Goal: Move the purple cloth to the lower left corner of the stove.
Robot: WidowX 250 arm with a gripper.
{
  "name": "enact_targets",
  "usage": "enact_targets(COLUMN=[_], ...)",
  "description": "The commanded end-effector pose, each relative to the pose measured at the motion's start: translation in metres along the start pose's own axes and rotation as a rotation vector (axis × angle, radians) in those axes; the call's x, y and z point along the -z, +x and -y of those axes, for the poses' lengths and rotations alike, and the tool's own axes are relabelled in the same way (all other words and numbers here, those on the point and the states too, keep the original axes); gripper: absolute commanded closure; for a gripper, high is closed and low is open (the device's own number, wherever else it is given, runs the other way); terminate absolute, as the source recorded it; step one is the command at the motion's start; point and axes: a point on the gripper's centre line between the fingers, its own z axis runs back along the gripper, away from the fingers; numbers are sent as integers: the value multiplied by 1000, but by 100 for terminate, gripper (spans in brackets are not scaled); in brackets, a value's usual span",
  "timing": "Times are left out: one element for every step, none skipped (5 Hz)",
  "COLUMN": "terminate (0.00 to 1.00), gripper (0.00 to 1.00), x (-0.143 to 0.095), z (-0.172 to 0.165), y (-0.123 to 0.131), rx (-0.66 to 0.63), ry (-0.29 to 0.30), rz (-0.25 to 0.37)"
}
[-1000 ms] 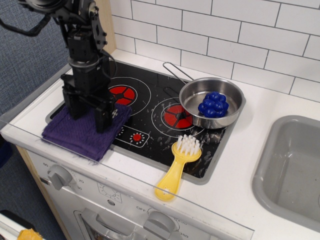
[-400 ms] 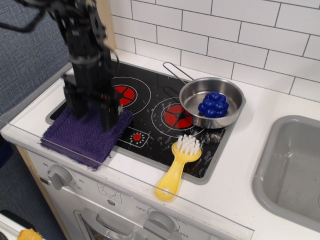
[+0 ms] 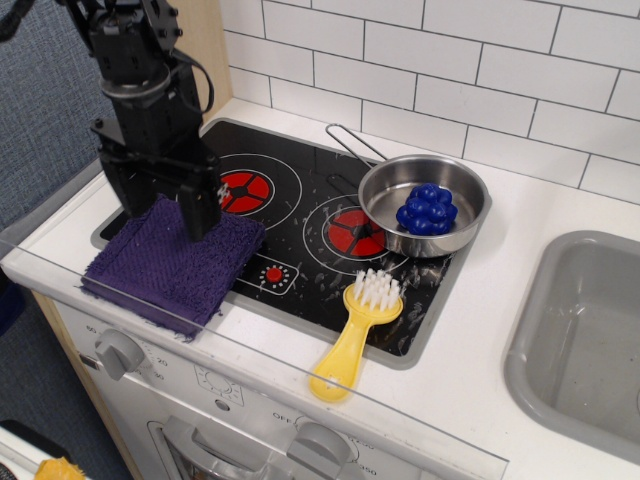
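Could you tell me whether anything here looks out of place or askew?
The cloth lies skewed, overhanging the stove's front-left rim onto the counter. The brush also straddles the front rim. Nothing looks spilled, but the stove top is scuffed.

I see the gripper (image 3: 160,212) now lifted clear of the purple cloth (image 3: 170,263), fingers spread, where a second ago it pressed into it; the cloth lies flatter and squarer over the stove (image 3: 300,215) corner than before.
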Motion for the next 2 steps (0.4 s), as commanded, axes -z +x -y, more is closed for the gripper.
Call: enact_targets(terminate=[0, 100], gripper=[0, 0], x=[-11, -11], z=[9, 9], y=[8, 8], rx=[-79, -79], ry=[137, 137], rz=[5, 5])
